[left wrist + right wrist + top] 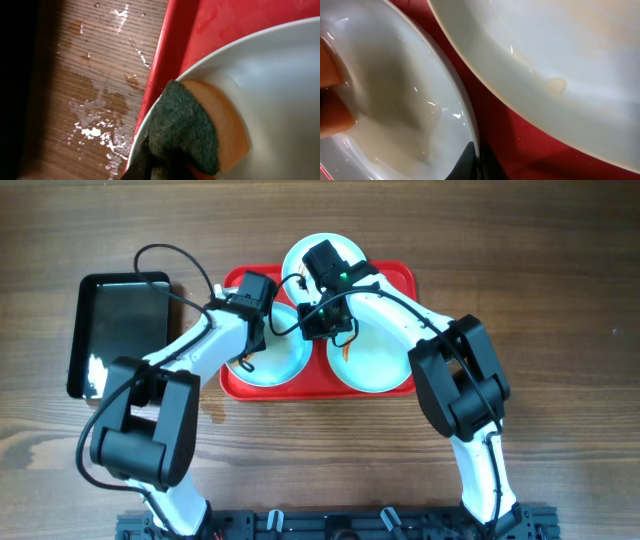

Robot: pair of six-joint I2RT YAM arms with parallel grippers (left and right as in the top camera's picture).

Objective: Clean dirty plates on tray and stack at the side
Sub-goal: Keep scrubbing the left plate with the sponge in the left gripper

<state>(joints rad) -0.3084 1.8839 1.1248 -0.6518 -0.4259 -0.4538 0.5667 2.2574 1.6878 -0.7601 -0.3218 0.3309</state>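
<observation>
Left wrist view: my left tool (160,169) is clenched on the sponge (185,125), dark scouring face outward and orange body behind. The sponge is pressed on the inner rim of the left plate (280,90). That plate lies in the tray (200,30), close against its left rim, and beyond the rim is wet table (90,75).

On the right wrist view my right tool (477,162) looks pinched on the opposite rim of the same plate, though only the fingertips show. Another plate (560,60) lies just beside it across a strip of red. It carries a faint smear, and I cannot tell which plate it is.

My judgement is that the step in hand is scrubbing the left plate. To do it well I would hold the right pinch firm, sweep the sponge inward from the rim in short arcs and press lightly so the plate does not tip.

Overhead, both wrists crowd the tray's middle, so there is little room between them. The back plate (300,255) overhangs the far rim and would knock easily. The black tray (120,330) takes the left side, while the table right of the red tray offers bare room for stacking
</observation>
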